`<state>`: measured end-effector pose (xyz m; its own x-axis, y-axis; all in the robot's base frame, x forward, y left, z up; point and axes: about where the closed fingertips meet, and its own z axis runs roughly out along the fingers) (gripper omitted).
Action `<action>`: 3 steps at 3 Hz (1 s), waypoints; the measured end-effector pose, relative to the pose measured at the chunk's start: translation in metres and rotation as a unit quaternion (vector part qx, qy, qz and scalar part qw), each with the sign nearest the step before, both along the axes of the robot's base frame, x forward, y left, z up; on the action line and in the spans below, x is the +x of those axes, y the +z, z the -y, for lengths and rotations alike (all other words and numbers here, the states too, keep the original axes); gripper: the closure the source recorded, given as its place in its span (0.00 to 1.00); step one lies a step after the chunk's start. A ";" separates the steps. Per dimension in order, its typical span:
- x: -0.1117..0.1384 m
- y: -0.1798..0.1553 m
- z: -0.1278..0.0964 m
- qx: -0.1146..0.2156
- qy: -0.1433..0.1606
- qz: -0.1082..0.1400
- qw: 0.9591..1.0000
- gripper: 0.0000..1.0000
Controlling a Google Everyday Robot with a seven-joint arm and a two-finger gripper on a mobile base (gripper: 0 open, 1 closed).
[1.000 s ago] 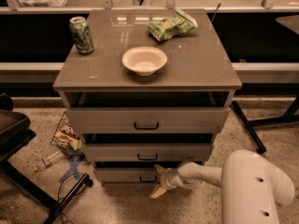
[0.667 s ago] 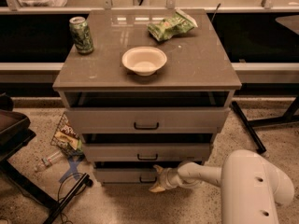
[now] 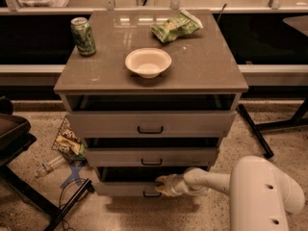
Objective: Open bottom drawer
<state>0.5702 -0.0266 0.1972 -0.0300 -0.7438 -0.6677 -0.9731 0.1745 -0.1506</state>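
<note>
The bottom drawer (image 3: 125,189) is the lowest of three grey fronts on the cabinet, with a small black bar handle (image 3: 151,195). It stands pulled out a little, with a dark gap above its front. My white arm (image 3: 262,194) reaches in from the lower right. My gripper (image 3: 160,185) is at the top edge of the bottom drawer's front, just above the handle.
On the cabinet top (image 3: 207,66) are a green can (image 3: 83,36), a white bowl (image 3: 147,62) and a green snack bag (image 3: 175,28). A snack packet (image 3: 67,141) and a plastic bottle (image 3: 48,166) lie on the floor left. A dark chair (image 3: 14,143) stands left, black table legs (image 3: 255,129) right.
My gripper has barely moved at the bottom drawer's front, and the dark gap above that drawer looks a bit wider.
</note>
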 end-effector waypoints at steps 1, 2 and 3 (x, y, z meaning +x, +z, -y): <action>0.000 0.000 0.000 0.000 0.000 0.000 1.000 1.00; -0.023 -0.005 0.009 0.009 -0.007 -0.009 1.000 1.00; -0.048 -0.009 0.015 0.020 -0.013 -0.019 1.000 1.00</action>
